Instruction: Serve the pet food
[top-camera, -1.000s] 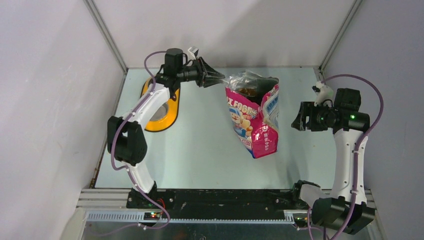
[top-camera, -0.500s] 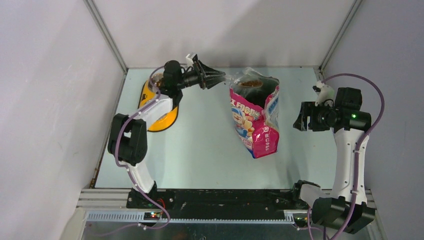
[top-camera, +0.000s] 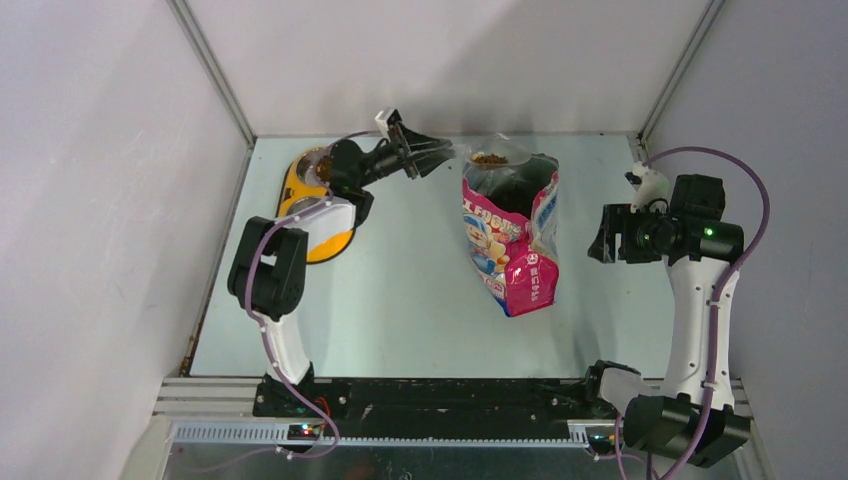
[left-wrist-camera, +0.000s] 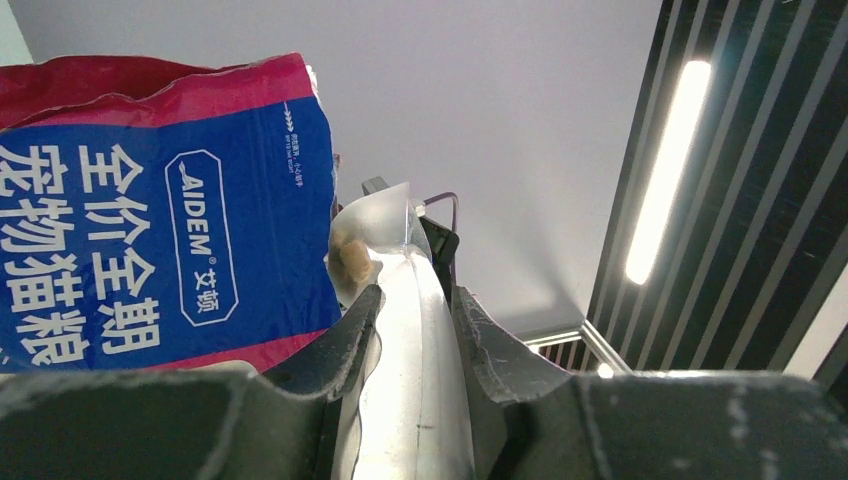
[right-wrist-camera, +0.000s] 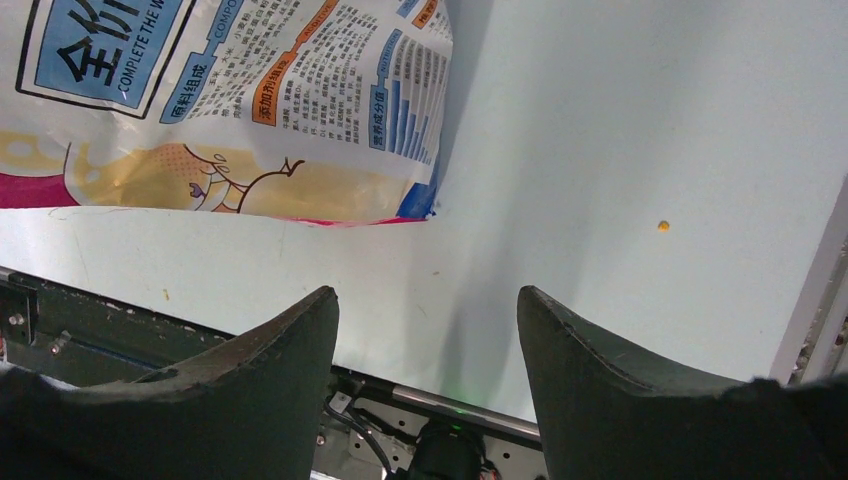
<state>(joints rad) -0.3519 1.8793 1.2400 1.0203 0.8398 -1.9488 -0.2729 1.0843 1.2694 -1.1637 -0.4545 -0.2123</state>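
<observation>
Resting in clamped scoop (left-wrist-camera: 385, 215), pet food (top-camera: 489, 158), just beyond left tool (left-wrist-camera: 417, 297)

- Bag (top-camera: 510, 240): glossy printed plastic film, crinkled.
- Scoop (left-wrist-camera: 405, 300): clear, smooth plastic.
- Pet food (top-camera: 489, 158): matt brown pellets.
- Bowl (top-camera: 305, 160): shiny metal.
- Table (top-camera: 400, 300): smooth, matt.

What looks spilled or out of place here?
One tiny orange pellet lies alone on the table, apart from the bag, seen from the right wrist. It looks like a spilled crumb of food.
</observation>
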